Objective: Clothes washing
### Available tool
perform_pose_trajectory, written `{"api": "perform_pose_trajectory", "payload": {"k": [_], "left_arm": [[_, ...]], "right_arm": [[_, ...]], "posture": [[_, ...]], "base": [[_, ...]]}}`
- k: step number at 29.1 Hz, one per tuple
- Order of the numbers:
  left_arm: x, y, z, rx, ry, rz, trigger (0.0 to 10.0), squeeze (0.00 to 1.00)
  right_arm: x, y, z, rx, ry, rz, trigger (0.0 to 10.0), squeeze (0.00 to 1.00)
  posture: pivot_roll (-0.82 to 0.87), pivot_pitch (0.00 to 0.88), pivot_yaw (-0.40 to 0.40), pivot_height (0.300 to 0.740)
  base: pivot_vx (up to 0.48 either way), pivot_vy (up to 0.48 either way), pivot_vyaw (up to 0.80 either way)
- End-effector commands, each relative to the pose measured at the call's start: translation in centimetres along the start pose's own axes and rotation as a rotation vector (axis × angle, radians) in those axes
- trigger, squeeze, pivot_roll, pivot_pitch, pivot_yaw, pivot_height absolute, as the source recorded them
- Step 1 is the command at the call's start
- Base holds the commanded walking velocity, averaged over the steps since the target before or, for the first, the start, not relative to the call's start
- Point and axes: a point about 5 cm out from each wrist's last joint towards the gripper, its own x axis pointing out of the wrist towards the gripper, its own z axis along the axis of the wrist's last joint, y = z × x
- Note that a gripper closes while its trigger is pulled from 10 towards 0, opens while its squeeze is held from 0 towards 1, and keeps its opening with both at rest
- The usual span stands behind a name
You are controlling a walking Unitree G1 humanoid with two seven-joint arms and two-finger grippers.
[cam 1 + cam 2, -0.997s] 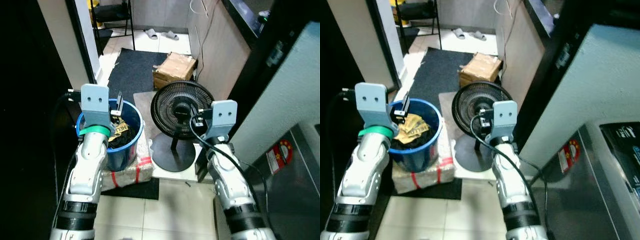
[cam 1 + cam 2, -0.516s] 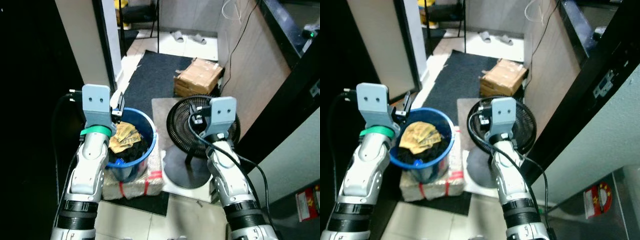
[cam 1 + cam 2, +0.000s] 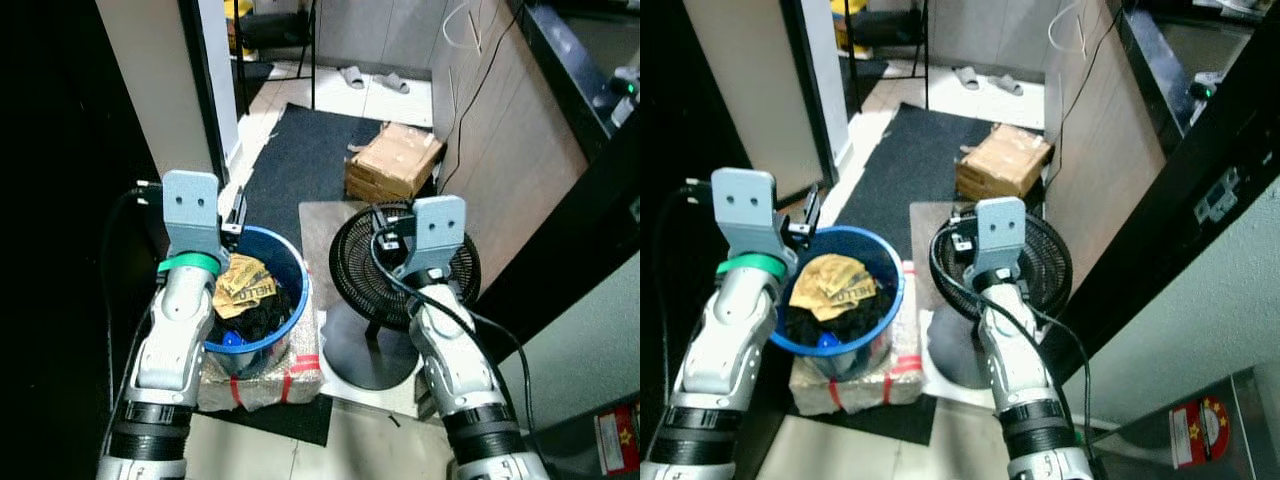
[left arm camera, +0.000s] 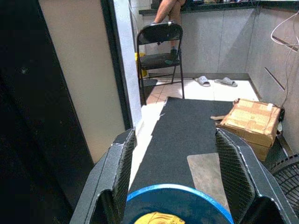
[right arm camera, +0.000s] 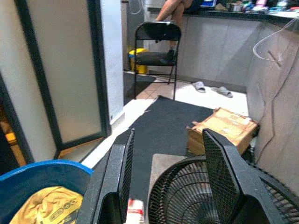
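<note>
clothes (image 3: 245, 295) sit heaped in a blue bucket (image 3: 292, 318), a yellow printed piece on top of dark ones, and the bucket stands on a wrapped bundle with red tape (image 3: 270, 368) on the floor. compared with a second ago, the whole scene has slid: the grey appliance with the red sticker that took up the lower right has mostly dropped out of sight, with just a corner of the sticker (image 3: 618, 438) left, and the doorway and dark mat (image 3: 295, 160) have come further into sight. that reads as the whole body turning, not the things moving. both arms keep the same raised pose as before.

left gripper (image 4: 171, 173) hangs just above the far rim of the bucket, its two black fingers (image 4: 119, 169) spread wide with nothing between them. right gripper (image 5: 164, 169) hangs over the black floor fan (image 3: 405, 265), which stands just beside the bucket, and its fingers (image 5: 218, 169) are likewise parted and empty.

the floor is pale tile. a cardboard box (image 3: 392, 162) lies at the edge of the mat by a wooden panel wall (image 3: 520, 140) with cables running down it. farther off, a black folding chair (image 4: 159, 44) and a pair of slippers (image 3: 372, 78) stand on the tile, and a person's legs (image 4: 169, 7) show behind the chair.
</note>
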Motion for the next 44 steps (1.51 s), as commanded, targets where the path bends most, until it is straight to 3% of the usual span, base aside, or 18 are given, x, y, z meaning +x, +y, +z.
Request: {"api": "perform_pose_trajectory", "payload": {"k": [1, 44], "left_arm": [[-0.13, -0.22, -0.43, 0.001, 0.013, -0.007, 10.0, 0.0], [-0.18, -0.15, -0.6, 0.003, 0.017, 0.004, 10.0, 0.0]], "right_arm": [[-0.07, -0.02, -0.36, 0.0, 0.01, 0.0, 10.0, 0.0], [-0.06, 0.33, -0.6, -0.004, 0.017, 0.017, 10.0, 0.0]], "posture": [[0.06, 0.009, 0.009, 0.74], [0.06, 0.011, 0.009, 0.74]], "base": [[0.0, 0.0, 0.0], [0.0, 0.0, 0.02]]}}
